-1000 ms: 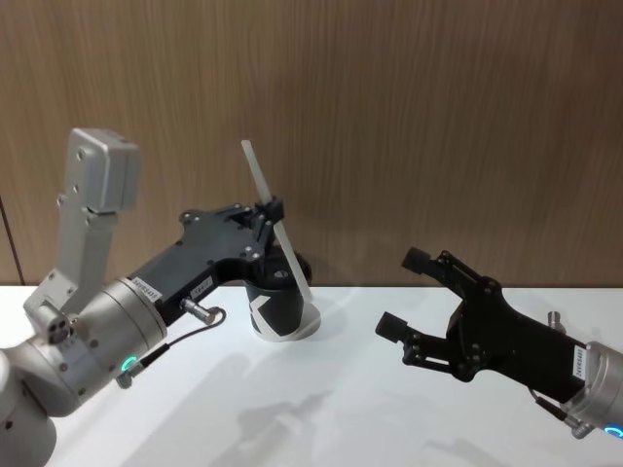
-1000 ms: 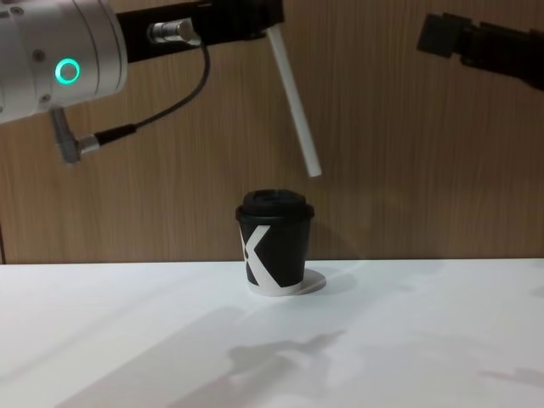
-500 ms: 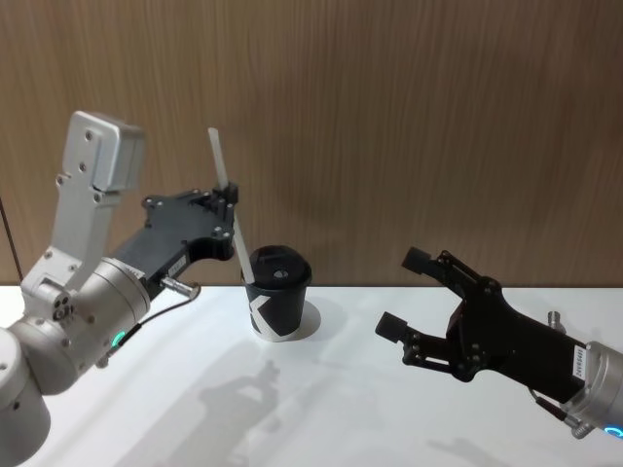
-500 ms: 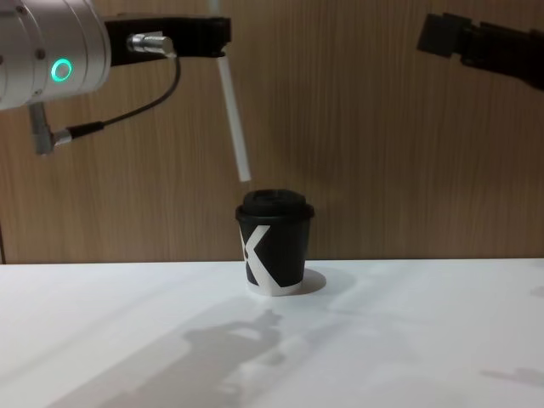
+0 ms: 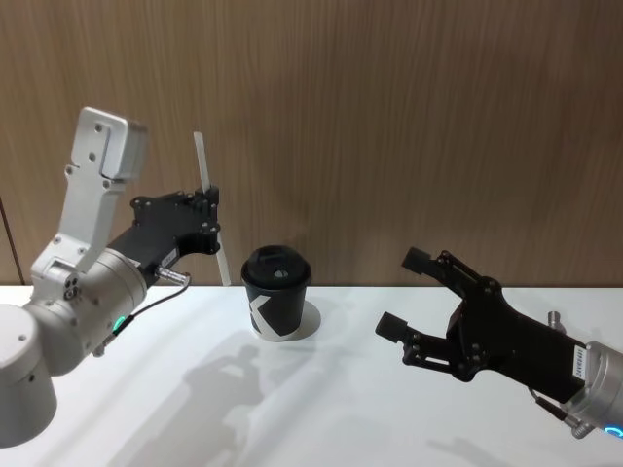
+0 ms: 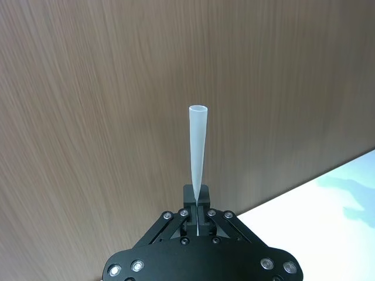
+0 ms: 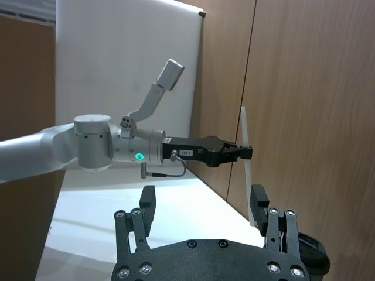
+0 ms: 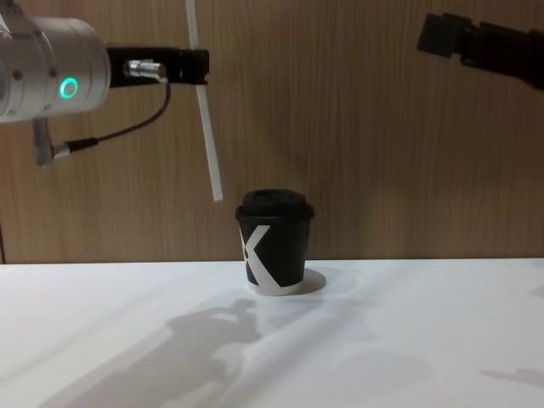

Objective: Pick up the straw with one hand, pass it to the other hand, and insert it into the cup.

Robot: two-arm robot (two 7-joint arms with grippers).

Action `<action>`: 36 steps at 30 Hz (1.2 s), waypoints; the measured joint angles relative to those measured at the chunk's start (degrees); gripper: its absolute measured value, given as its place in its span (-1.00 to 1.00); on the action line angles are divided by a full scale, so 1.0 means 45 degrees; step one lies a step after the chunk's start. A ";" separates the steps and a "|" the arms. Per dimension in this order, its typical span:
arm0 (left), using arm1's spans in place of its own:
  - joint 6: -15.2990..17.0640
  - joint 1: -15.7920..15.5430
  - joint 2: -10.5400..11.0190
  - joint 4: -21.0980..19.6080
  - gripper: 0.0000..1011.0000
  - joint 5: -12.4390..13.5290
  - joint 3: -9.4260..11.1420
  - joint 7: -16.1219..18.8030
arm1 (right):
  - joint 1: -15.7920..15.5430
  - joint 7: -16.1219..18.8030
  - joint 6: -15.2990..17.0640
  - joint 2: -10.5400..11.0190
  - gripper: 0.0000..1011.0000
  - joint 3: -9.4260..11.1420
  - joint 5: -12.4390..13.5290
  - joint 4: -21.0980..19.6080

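My left gripper [image 5: 210, 205], on its silver wrist with the green ring, is shut on the white straw [image 5: 208, 195] at mid-length. The straw [image 8: 206, 127] hangs nearly upright, lower end beside the lid, left of the black cup [image 8: 274, 245] and clear of it. The cup [image 5: 275, 292] stands on the white table by the wood wall. In the left wrist view the straw [image 6: 197, 149] rises from the shut left gripper [image 6: 197, 205]. My right gripper [image 5: 404, 292] hovers open and empty to the right of the cup. The right wrist view shows the right gripper [image 7: 202, 202] open, with the straw [image 7: 245, 167] beyond.
A wood-panelled wall [image 5: 409, 117] stands right behind the cup. The white table [image 8: 408, 340] stretches in front and to both sides. One finger of the right gripper [image 8: 442, 36] shows high up in the chest view.
My left gripper has carried the straw leftward, from over the cup to beside it, and the straw now stands more upright. The right gripper has stayed still and open.
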 joint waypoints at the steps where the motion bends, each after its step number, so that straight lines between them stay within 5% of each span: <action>1: 0.0021 -0.0029 -0.0030 0.0055 -0.97 0.0000 0.0008 -0.0018 | 0.0000 0.0000 0.0000 0.0000 0.98 0.0000 0.0000 0.0000; 18: 0.0076 -0.0783 -0.0755 0.0994 -0.97 -0.0054 0.0369 -0.0818 | 0.0000 0.0000 0.0000 0.0000 0.98 0.0001 -0.0001 0.0000; 36: -0.0169 -0.1658 -0.1288 0.1882 -0.97 0.0574 0.0775 -0.1192 | 0.0000 0.0000 0.0000 0.0000 0.98 0.0000 0.0000 0.0001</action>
